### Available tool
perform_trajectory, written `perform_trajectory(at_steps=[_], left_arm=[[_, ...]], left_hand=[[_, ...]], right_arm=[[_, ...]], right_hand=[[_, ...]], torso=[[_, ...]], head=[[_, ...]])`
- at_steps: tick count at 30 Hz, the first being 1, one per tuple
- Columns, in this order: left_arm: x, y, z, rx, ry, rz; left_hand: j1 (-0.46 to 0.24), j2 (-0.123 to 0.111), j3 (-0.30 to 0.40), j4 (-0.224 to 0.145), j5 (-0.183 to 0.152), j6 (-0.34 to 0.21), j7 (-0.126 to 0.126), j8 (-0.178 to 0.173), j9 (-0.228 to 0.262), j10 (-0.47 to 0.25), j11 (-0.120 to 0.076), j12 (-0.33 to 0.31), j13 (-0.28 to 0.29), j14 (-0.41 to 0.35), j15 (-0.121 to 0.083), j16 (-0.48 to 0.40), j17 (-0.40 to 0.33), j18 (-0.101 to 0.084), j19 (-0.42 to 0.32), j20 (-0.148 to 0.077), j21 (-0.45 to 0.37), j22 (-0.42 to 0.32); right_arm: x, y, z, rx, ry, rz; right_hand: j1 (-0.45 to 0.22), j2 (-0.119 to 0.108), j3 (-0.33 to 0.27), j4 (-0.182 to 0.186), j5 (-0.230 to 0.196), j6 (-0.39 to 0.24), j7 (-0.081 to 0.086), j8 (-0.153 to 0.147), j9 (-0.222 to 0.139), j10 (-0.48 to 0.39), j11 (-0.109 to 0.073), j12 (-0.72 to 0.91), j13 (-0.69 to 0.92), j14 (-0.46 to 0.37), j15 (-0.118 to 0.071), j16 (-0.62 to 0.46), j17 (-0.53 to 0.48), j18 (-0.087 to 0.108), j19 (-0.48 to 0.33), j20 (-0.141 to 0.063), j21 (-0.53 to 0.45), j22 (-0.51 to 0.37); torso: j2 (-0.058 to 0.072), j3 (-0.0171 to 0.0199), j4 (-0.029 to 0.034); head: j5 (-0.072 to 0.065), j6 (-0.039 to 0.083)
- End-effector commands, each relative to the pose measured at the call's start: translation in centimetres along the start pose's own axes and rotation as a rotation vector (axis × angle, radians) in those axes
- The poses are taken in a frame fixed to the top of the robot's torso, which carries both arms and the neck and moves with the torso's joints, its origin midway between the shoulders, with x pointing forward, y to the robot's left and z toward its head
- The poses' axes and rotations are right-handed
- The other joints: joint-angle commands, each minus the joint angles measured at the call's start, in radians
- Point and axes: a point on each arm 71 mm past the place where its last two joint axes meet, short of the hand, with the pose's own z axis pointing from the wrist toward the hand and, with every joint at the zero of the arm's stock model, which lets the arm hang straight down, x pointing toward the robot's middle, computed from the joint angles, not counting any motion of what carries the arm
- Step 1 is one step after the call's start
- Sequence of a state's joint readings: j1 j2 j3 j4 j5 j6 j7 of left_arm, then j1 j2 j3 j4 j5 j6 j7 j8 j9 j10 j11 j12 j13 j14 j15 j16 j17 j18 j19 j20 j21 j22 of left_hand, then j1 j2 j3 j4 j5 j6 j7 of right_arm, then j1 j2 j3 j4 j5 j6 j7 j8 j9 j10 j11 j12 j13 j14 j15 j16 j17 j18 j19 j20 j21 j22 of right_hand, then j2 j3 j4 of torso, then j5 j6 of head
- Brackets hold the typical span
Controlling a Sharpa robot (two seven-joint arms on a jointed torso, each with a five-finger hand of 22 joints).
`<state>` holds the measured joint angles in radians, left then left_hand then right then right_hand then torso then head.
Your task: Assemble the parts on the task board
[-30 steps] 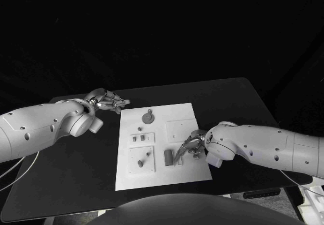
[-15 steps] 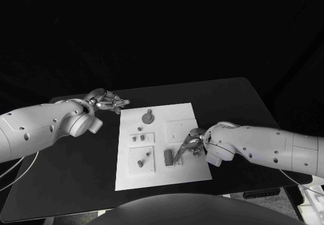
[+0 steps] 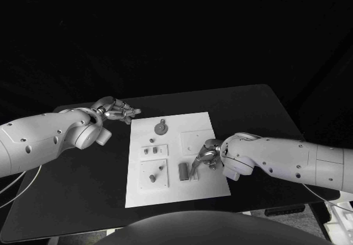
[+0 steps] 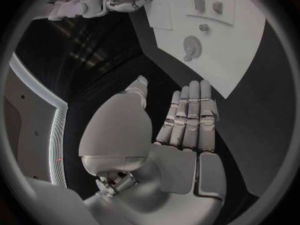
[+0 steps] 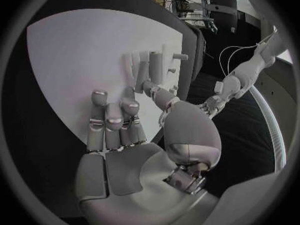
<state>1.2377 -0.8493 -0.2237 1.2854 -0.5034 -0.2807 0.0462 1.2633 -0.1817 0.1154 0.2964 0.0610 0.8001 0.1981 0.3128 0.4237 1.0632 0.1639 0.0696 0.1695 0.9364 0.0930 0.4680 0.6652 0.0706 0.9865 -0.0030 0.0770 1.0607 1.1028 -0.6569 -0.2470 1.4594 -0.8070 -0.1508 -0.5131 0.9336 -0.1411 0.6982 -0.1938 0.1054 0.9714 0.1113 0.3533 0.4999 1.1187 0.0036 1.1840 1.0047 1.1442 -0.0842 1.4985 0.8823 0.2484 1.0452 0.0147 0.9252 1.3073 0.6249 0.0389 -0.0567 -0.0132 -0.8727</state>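
White task board (image 3: 209, 181) flat in the middle of the black desk (image 3: 265, 109), long side running away from the robot. On the board: a round disc part (image 3: 161, 127) near the far edge, a small dot-like part (image 3: 152, 141) just below it, two small upright parts (image 3: 152, 150) side by side on a raised square pad at mid-left, a slanted peg-like part (image 3: 153, 178) on the near-left square pad, a plain raised square (image 3: 193, 139) at mid-right, and a dark upright block (image 3: 183, 171) near the middle of the near half. Right hand (image 3: 208, 155) over the board's right half, just beside the dark block, fingers (image 5: 114, 116) curled inward toward the palm, thumb reaching out toward a slim part (image 3: 195, 172) lying next to the block; fingertips close to or touching the slim part, actual contact not clear from either view, so cannot tell whether anything is gripped. In the right wrist view, upright pale pieces (image 5: 150, 65) on the board right past the fingertips. Left hand (image 3: 117, 111) off the board, above the bare desk just beyond the board's far-left corner, fingers (image 4: 190, 110) straight and held together side by side, thumb apart, nothing held and nothing touched. In the left wrist view, the board (image 4: 244, 60) lying ahead of the flat palm, disc part (image 4: 191, 46) nearest the fingertips.
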Motion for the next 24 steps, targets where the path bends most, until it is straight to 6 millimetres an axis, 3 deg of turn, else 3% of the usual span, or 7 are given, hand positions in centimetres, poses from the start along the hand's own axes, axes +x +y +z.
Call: perform_trajectory(at_steps=[1, 7, 12, 17, 24], left_arm=[[0.10, -0.17, 0.00, 0.006, 0.014, 0.004], [0.08, -0.15, -0.01, 0.004, 0.014, 0.005], [0.08, -0.13, -0.01, 0.002, 0.015, 0.006], [0.07, -0.12, -0.01, 0.001, 0.015, 0.006], [0.06, -0.16, -0.02, 0.000, 0.016, 0.008]], left_hand=[[0.006, -0.001, -0.006, -0.002, -0.005, 0.004, -0.005, 0.000, -0.001, 0.004, -0.001, 0.003, -0.002, 0.007, 0.003, -0.007, 0.002, 0.011, 0.008, 0.000, -0.006, -0.001], [0.006, -0.001, -0.006, -0.002, -0.005, 0.004, -0.005, 0.000, -0.002, 0.004, -0.001, 0.003, -0.002, 0.007, 0.003, -0.007, 0.002, 0.011, 0.008, 0.000, -0.006, -0.001], [0.006, -0.001, -0.006, -0.002, -0.005, 0.004, -0.005, 0.000, -0.002, 0.004, -0.001, 0.003, -0.002, 0.007, 0.003, -0.007, 0.002, 0.011, 0.008, 0.000, -0.006, -0.002], [0.006, -0.001, -0.006, -0.002, -0.005, 0.004, -0.005, 0.000, -0.002, 0.004, -0.001, 0.003, -0.002, 0.007, 0.003, -0.007, 0.002, 0.011, 0.008, 0.000, -0.006, -0.002], [0.007, -0.001, -0.006, -0.002, -0.005, 0.004, -0.005, 0.000, -0.002, 0.004, -0.002, 0.003, -0.002, 0.007, 0.003, -0.007, 0.002, 0.011, 0.008, 0.000, -0.007, -0.002]], right_arm=[[0.38, 0.22, -0.01, -0.005, 0.019, -0.050], [0.38, 0.30, -0.02, -0.012, 0.013, -0.060], [0.42, 0.57, -0.06, -0.030, -0.001, -0.075], [0.55, 0.73, -0.10, -0.042, 0.005, -0.078], [0.70, 0.82, -0.16, -0.046, 0.014, -0.081]], right_hand=[[-0.020, -0.002, -0.001, 0.018, 0.002, 0.001, -0.001, 0.006, -0.002, -0.001, -0.003, 0.005, -0.001, 0.006, -0.005, 0.000, -0.001, 0.013, 0.006, 0.001, -0.003, 0.016], [-0.034, -0.005, 0.000, 0.032, 0.002, 0.005, -0.002, 0.009, -0.002, 0.000, -0.004, 0.006, -0.002, 0.006, -0.005, 0.001, -0.001, 0.013, 0.006, 0.000, -0.003, 0.017], [-0.001, -0.012, 0.009, -0.002, 0.001, 0.000, -0.002, 0.008, -0.004, -0.001, -0.004, 0.008, -0.003, 0.005, -0.007, 0.001, -0.001, 0.013, 0.004, -0.005, -0.002, 0.018], [0.024, -0.002, 0.011, -0.036, 0.001, -0.004, 0.000, 0.008, -0.005, -0.001, -0.002, 0.009, -0.004, 0.004, -0.006, 0.001, -0.002, 0.013, 0.003, -0.005, -0.001, 0.018], [0.022, -0.002, 0.008, -0.038, 0.001, -0.004, 0.001, 0.009, -0.005, -0.001, -0.002, 0.009, -0.005, 0.004, -0.006, 0.001, -0.002, 0.013, 0.003, -0.003, -0.001, 0.018]], torso=[[0.000, -0.0004, 0.0004], [0.000, -0.0005, 0.0000], [0.000, 0.0002, 0.0002], [0.000, 0.0002, -0.0001], [0.001, 0.0003, -0.0002]], head=[[0.000, 0.000], [0.001, 0.000], [0.001, 0.000], [0.002, 0.000], [0.003, 0.000]])
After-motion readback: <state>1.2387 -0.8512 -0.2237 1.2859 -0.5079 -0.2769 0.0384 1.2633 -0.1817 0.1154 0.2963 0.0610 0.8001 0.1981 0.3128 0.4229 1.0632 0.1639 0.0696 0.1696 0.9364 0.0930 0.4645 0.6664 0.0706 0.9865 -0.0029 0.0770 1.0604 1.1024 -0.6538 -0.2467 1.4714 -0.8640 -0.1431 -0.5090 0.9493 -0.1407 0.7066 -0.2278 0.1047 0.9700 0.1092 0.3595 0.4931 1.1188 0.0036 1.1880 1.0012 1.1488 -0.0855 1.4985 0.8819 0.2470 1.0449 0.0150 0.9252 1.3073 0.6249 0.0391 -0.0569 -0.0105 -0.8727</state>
